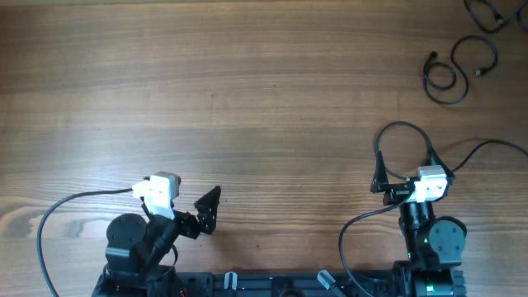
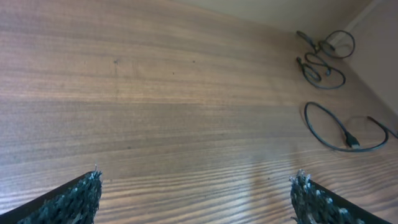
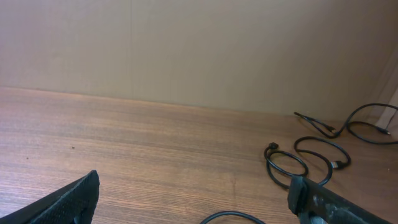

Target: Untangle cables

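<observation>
The cables lie at the table's right. One thin black cord is in loose coils, and another runs off the top corner. The left wrist view shows them far off as the coiled cord and the corner cord. From the right wrist they are the coiled cord and the corner cord. My left gripper is open over bare wood at the near left, holding nothing. My right gripper is open at the near right, above a third loose cord, short of the other two.
A thicker black wire loop curves just ahead of the right arm, and its top edge shows between the right fingers. An arm wire trails left of the left arm. A beige wall backs the table.
</observation>
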Action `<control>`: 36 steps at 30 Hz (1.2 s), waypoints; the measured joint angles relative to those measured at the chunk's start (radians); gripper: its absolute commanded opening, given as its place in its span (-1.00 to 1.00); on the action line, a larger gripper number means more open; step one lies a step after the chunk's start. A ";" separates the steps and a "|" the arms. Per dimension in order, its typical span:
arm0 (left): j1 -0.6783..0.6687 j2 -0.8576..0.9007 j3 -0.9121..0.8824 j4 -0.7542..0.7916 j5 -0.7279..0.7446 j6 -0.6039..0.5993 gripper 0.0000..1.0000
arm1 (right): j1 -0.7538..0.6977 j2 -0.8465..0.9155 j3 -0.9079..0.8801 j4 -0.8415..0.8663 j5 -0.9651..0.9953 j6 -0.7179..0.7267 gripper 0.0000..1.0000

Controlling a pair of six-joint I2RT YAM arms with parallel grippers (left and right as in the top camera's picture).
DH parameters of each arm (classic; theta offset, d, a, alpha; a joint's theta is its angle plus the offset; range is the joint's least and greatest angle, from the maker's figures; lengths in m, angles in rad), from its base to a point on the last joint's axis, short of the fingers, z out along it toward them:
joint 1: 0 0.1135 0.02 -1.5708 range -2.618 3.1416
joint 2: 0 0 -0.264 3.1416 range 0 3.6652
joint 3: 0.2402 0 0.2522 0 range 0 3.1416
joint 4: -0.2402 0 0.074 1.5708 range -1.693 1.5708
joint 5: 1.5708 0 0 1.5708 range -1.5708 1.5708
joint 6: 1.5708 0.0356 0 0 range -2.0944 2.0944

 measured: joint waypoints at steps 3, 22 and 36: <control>0.000 -0.050 -0.023 0.009 0.000 0.000 1.00 | 0.000 0.000 0.000 0.000 0.000 0.000 1.00; 0.027 -0.131 -0.127 0.132 0.000 0.004 1.00 | 0.000 0.000 0.000 0.000 0.000 0.000 1.00; 0.074 -0.132 -0.327 0.590 -0.074 0.010 1.00 | 0.000 0.000 0.000 0.000 0.000 0.000 1.00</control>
